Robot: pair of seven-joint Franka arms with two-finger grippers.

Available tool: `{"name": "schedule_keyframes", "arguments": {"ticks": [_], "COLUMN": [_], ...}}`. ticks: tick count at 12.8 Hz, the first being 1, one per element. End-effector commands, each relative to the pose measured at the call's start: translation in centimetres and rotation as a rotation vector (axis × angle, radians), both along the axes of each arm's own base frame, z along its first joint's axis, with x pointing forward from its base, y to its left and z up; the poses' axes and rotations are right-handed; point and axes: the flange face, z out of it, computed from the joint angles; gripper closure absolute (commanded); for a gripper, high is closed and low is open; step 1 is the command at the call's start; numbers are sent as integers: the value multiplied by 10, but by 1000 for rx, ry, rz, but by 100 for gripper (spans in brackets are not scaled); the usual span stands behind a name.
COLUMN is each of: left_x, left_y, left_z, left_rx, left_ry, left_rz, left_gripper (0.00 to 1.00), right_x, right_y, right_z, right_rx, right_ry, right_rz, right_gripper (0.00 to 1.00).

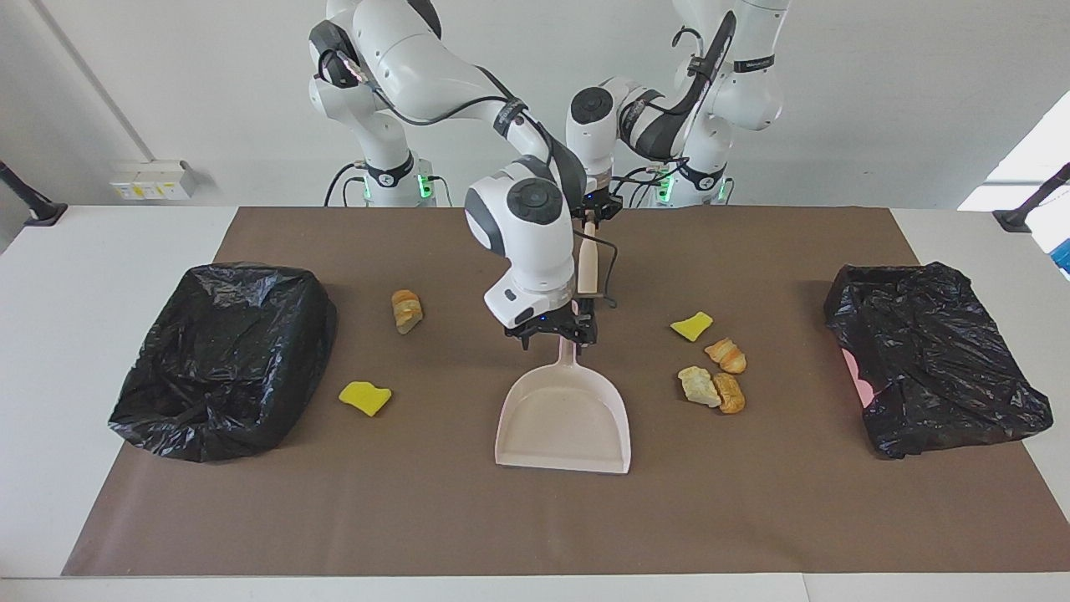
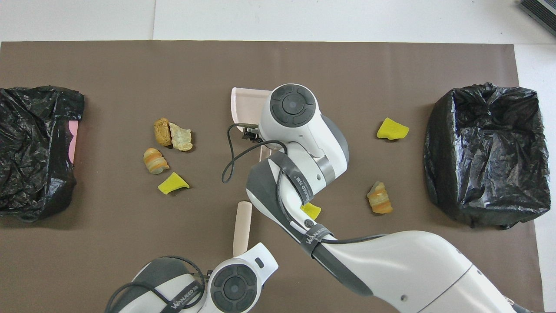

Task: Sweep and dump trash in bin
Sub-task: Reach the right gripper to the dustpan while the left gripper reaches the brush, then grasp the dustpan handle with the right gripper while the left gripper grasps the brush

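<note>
Hovering my wide-open right gripper (image 1: 558, 334) over the dustpan (image 1: 563, 422) handle at mid-frame, left gripper (image 1: 590, 216) clamped on the brush (image 1: 588, 263), trash (image 1: 712, 368) scattered around, I'd drop straight, squeeze centered.

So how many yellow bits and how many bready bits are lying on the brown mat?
Yellow scraps: 3
Bread chunks: 4
Total: 7
</note>
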Motion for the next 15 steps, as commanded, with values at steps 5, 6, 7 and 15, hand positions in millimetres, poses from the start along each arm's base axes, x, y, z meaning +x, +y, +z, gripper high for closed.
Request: {"name": "schedule_keyframes", "arguments": {"ticks": [5, 6, 7, 15], "left_x": [51, 57, 68, 197], "left_y": [110, 127, 145, 289], "left_z": [88, 97, 107, 126], "left_rx": [-42, -40, -47, -77], "left_ry": [47, 63, 61, -45], "left_rz": [2, 1, 13, 272], "left_gripper": [100, 100, 100, 100], "right_x": [-11, -12, -17, -34], "right_y": [25, 24, 24, 20], "right_z": [-15, -15, -20, 4], "right_rx": [-90, -95, -107, -130], "right_ry": [-26, -19, -4, 18], "right_rz": [39, 39, 45, 62], "right_gripper": [0, 11, 41, 100]}}
